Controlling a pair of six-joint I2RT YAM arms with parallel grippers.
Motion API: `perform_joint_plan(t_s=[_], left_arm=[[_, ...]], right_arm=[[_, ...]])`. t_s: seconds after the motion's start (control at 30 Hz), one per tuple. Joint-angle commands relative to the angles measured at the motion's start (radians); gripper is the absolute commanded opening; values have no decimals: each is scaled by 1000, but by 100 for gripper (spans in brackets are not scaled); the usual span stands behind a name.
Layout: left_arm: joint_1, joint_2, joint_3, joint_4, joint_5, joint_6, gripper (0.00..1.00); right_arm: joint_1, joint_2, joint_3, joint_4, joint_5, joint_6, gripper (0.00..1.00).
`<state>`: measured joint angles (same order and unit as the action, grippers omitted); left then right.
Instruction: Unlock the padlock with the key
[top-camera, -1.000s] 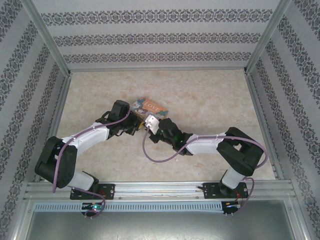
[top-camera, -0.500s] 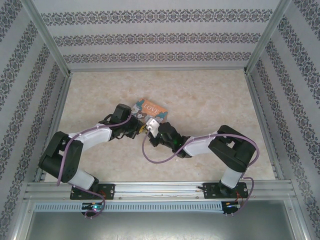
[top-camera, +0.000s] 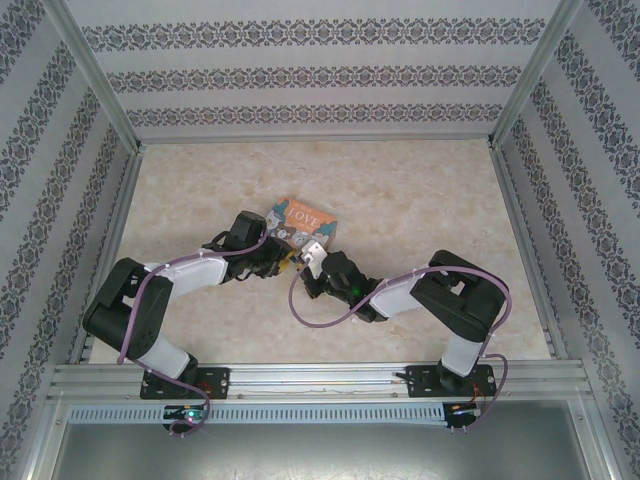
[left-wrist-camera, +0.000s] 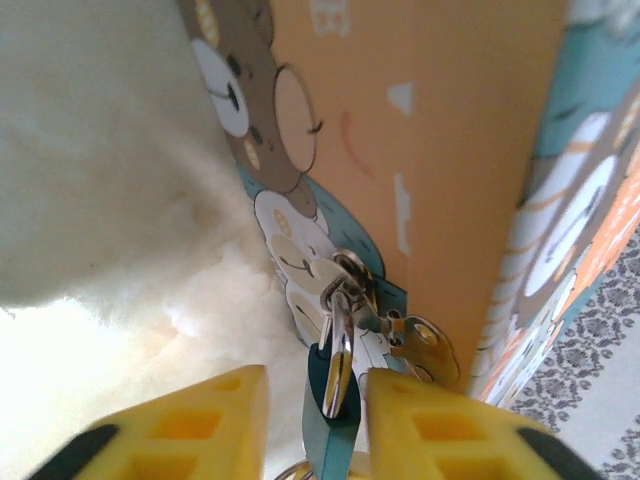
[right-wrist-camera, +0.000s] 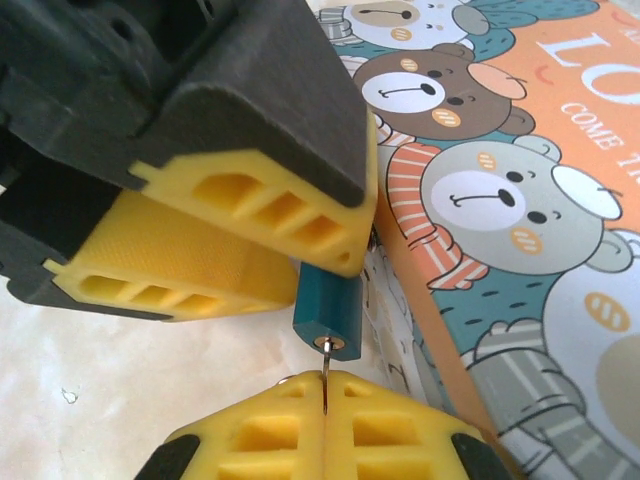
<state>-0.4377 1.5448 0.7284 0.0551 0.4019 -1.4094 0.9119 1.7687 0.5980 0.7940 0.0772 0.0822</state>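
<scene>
While right gripper (right-wrist-camera: 325, 405) pinches the key (right-wrist-camera: 325, 365), left gripper (left-wrist-camera: 312, 390) straddles padlock (right-wrist-camera: 328, 305).

A: From the top, soft, even light from overhead. The worktop (top-camera: 430, 190) is pale, with only faint shadows beside the arms (top-camera: 190, 272), and all of it sharp.
B: The left wrist view is harsher. The worktop glares white, nearly featureless, and the left pincer (left-wrist-camera: 318, 385) at the bottom edge is blurred.
A: The right wrist view is bright and crisp on the box (right-wrist-camera: 520, 200); the right pincer (right-wrist-camera: 325, 395) softens slightly.
</scene>
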Motion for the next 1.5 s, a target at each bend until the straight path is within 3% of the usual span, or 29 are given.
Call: perform_joint_plan(t_s=[0.0,0.17,0.47,0.7,0.93,1.23,1.47], left_arm=[[-5,-59,10,-33,-60,73,39],[7,-165,47,-112,-144,184,55],[14,-389,73,-172,-336,451,67],[15,-534,36,-94,-352,678,78],[18,-558,71,-174,-366,803,84],[92,-539,72,-226,-337,810,88],[212,-458,88,-233,-134,834,92]], right_arm=[[-2,-5,-28,54,11,95,0],[-8,-36,-51,85,-11,238,0],[-52,-4,-167,307,-24,518,0],[-79,36,-211,384,-59,628,0],[-78,40,-224,363,-23,652,0],[-76,-34,-262,322,30,619,32],[-105,-162,-288,252,-19,620,46]])
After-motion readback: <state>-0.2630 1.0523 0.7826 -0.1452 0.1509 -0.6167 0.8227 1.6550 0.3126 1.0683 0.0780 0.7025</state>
